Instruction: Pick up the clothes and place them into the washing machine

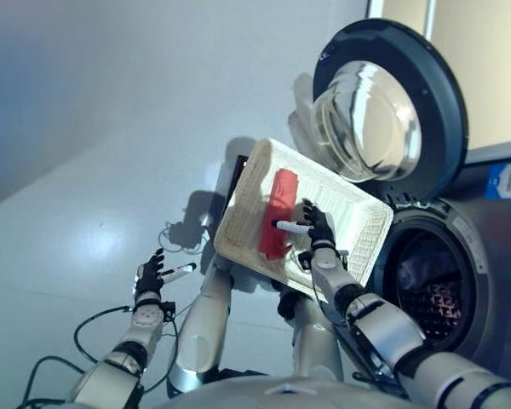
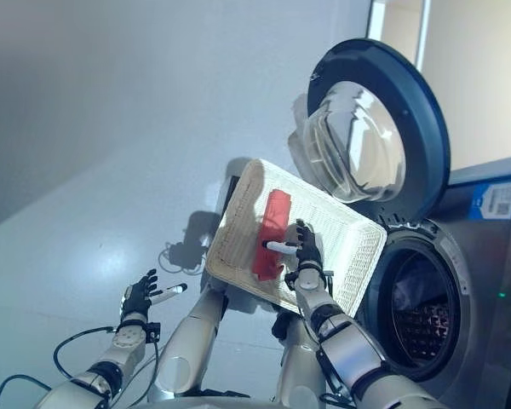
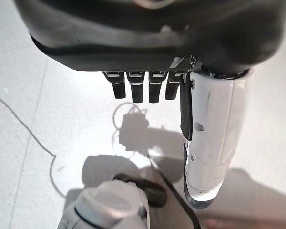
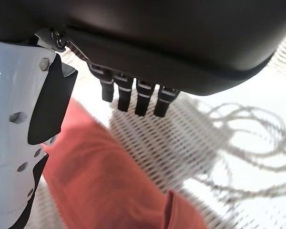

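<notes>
Left eye view is showing the left hand (image 1: 151, 277) hanging over the bare floor (image 1: 60, 230), fingers loosely spread and holding nothing. Moving rightward, a red cloth (image 1: 278, 214) is lying in the white woven basket (image 1: 358, 204). The right hand (image 1: 316, 226) is hovering just beside and above the cloth, fingers relaxed, gripping nothing. Further right, the washing machine (image 1: 485, 256) is standing with its round door (image 1: 390, 106) swung wide.
</notes>
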You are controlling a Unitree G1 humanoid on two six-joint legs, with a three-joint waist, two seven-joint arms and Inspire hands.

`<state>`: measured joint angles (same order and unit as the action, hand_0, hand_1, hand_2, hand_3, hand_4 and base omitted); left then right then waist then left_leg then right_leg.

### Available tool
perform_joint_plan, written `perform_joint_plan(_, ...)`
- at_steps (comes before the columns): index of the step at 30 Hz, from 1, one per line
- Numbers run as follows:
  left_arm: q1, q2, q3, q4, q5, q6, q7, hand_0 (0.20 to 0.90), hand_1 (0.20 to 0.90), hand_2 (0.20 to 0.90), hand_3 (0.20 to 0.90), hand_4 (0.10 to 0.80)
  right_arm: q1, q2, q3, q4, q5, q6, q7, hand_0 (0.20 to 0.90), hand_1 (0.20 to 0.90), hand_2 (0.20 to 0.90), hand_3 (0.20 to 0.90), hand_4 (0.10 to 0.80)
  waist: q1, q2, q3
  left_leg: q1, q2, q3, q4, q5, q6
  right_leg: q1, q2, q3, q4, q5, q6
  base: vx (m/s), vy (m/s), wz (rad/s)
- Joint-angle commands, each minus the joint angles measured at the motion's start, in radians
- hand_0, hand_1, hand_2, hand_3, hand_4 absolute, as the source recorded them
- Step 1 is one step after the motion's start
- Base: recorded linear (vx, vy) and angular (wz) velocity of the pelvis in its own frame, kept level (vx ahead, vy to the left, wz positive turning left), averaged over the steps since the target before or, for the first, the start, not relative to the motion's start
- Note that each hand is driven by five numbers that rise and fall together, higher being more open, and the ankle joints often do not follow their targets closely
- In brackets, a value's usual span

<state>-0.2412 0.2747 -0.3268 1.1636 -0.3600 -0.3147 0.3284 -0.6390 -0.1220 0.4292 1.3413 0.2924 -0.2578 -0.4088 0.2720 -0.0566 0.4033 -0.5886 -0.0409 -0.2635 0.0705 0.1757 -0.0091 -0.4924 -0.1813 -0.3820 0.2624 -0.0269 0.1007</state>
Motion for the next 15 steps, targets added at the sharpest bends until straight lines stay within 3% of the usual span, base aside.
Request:
perform_joint_plan(1, 0.001, 0.047, 0.023, -0.019, 0.026, -0.035, 0.044, 0.900, 0.900, 0.900, 0.900, 0.800, -0.003, -0.023, -0.008, -0.019, -0.086, 0.010, -0.060, 0.900, 0.900, 0.900, 0.900, 0.800, 0.049, 0.009, 0.034, -0.073, -0.049, 0.024, 0.109, -0.062, -0.071, 0.025, -0.022, 0.047, 0.001, 0.002, 0.013, 0.008, 0.034, 0.35)
perform_joint_plan(11, -0.013, 0.055, -0.029, -0.081, 0.039, -0.023, 0.048, 0.900, 0.900, 0.900, 0.900, 0.800, -0.112, 0.062, 0.100, 0.086, -0.382, 0.172, -0.137, 0.900, 0.900, 0.900, 0.900, 0.800, 0.118, 0.038, 0.076, -0.142, -0.078, -0.004, 0.168, -0.077, -0.065, -0.034, -0.045, 0.015, 0.103, -0.046, 0.006, 0.010, 0.011, 0.15)
perform_joint_plan(12, -0.021, 0.054, -0.033, -0.080, 0.041, -0.020, 0.047, 0.900, 0.900, 0.900, 0.900, 0.800, -0.113, 0.074, 0.117, 0.091, -0.410, 0.185, -0.134, 0.543, 0.543, 0.543, 0.543, 0.545, 0.123, 0.035, 0.078, -0.144, -0.079, -0.007, 0.165, -0.075, -0.065, -0.033, -0.046, 0.011, 0.102, -0.049, 0.007, 0.038, -0.020, 0.18)
perform_joint_plan(13, -0.025, 0.055, -0.038, -0.088, 0.042, -0.017, 0.049, 0.900, 0.900, 0.900, 0.900, 0.800, -0.118, 0.080, 0.120, 0.097, -0.412, 0.194, -0.133, 0.428, 0.428, 0.428, 0.428, 0.463, 0.127, 0.035, 0.078, -0.144, -0.081, -0.011, 0.162, -0.074, -0.066, -0.030, -0.047, 0.005, 0.102, -0.051, 0.008, 0.040, -0.028, 0.12)
perform_joint_plan(14, -0.028, 0.051, -0.041, -0.094, 0.045, -0.013, 0.048, 0.900, 0.900, 0.900, 0.900, 0.800, -0.117, 0.087, 0.116, 0.100, -0.413, 0.198, -0.131, 0.387, 0.387, 0.387, 0.387, 0.433, 0.131, 0.037, 0.078, -0.144, -0.082, -0.016, 0.158, -0.071, -0.066, -0.028, -0.049, 0.000, 0.104, -0.054, 0.009, 0.038, -0.009, 0.09)
perform_joint_plan(15, -0.026, 0.050, -0.043, -0.100, 0.045, -0.012, 0.048, 0.900, 0.900, 0.900, 0.900, 0.800, -0.116, 0.090, 0.116, 0.103, -0.422, 0.207, -0.133, 0.200, 0.200, 0.200, 0.200, 0.300, 0.134, 0.040, 0.079, -0.143, -0.084, -0.021, 0.155, -0.069, -0.065, -0.024, -0.051, -0.003, 0.104, -0.055, 0.010, 0.035, 0.007, 0.05)
